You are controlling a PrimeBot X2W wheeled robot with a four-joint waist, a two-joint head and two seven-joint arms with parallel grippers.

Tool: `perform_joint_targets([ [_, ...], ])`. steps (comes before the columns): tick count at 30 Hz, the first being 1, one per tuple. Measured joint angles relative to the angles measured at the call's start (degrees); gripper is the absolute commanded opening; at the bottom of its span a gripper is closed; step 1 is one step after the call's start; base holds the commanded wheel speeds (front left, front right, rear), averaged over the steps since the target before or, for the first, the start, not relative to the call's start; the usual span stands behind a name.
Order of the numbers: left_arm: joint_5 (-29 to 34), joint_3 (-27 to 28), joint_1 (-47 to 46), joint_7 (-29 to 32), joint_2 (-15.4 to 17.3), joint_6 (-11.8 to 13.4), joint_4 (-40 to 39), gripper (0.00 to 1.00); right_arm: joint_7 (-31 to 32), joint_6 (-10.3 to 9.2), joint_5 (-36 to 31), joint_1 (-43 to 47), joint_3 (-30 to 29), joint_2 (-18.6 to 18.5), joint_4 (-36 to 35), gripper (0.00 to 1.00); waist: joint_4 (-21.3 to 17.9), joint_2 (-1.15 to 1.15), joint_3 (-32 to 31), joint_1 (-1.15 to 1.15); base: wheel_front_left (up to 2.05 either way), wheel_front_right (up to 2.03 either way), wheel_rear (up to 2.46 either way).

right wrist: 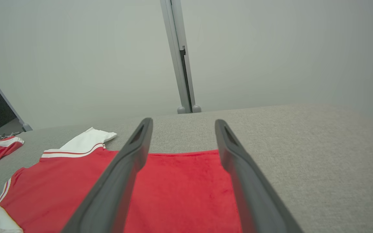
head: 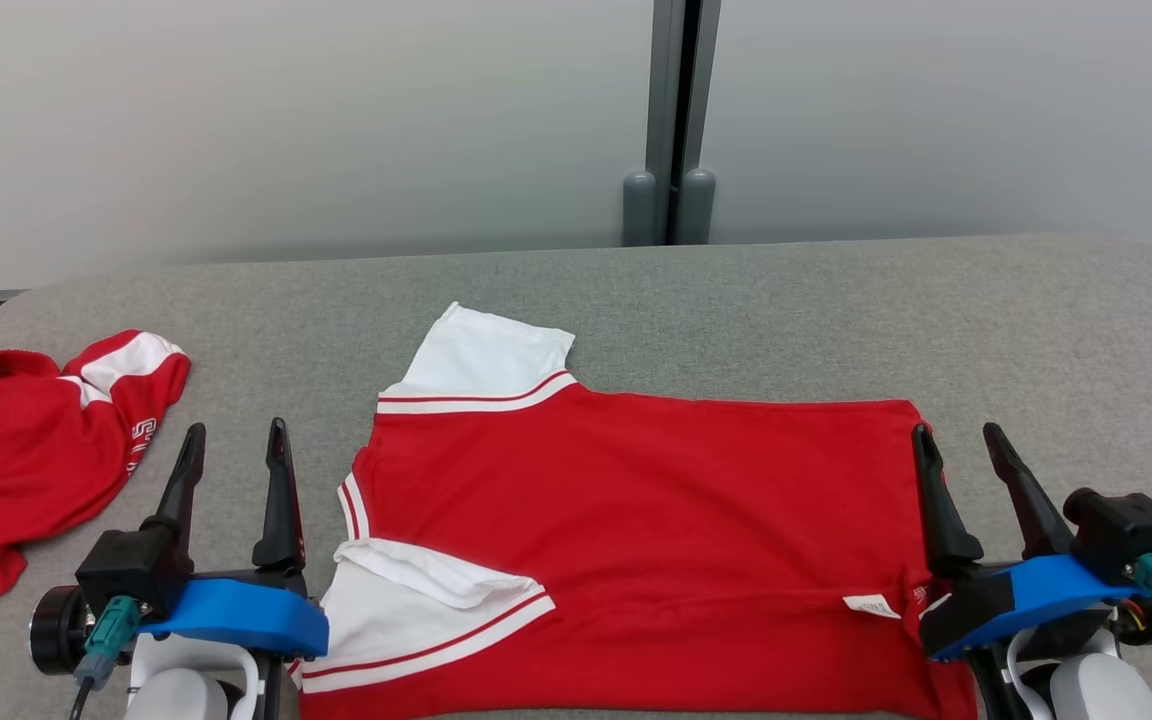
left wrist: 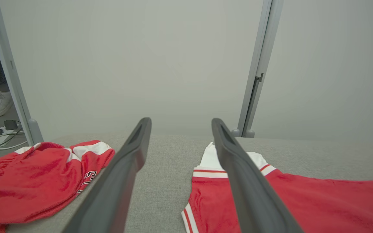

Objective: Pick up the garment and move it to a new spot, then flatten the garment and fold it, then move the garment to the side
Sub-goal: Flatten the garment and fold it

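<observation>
A red garment (head: pixel 656 530) with white sleeves lies spread flat on the grey table (head: pixel 736 300), neck to the left and hem to the right. Its far sleeve points away and its near sleeve is folded over the body. My left gripper (head: pixel 236 440) stands open just left of the collar, over bare table, with nothing between its fingers. In the left wrist view the left gripper (left wrist: pixel 180 124) has the garment (left wrist: pixel 303 200) to its right. My right gripper (head: pixel 958 437) is open at the hem's right edge. In the right wrist view the right gripper (right wrist: pixel 182 124) hovers above the garment (right wrist: pixel 180 187).
A second red and white garment (head: pixel 26 450) lies crumpled at the table's left end, also the red heap (left wrist: pixel 34 181) in the left wrist view. A grey partition wall with a post (head: pixel 671 120) stands behind the table. A person's white shoe (left wrist: pixel 2 103) and cables show on the floor.
</observation>
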Motion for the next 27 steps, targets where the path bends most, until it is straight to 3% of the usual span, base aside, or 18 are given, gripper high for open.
perform_joint_targets([
  [14, 1.8, 1.2, -2.2, 0.0, -0.7, -1.7, 2.9, 1.00, -0.3, 0.00, -0.6, -1.5, -0.8, 0.1, 3.0, 1.00, 0.0, 0.00, 1.3, 0.00, 0.00, 0.00, 0.00],
  [21, 1.9, -1.1, -15.2, 2.4, 2.6, -4.7, 7.0, 1.00, 4.7, 0.00, -3.3, -7.0, -3.2, -1.5, 1.2, 1.00, -1.2, 0.00, 5.4, 0.00, 0.00, 0.00, 0.00],
  [27, 0.7, -3.8, -29.5, 6.7, 5.8, -5.7, 11.1, 1.00, 10.3, 0.00, -3.8, -13.3, -3.3, -4.1, -1.1, 1.00, -3.6, 0.00, 11.2, 0.01, 0.00, 0.00, 0.00],
])
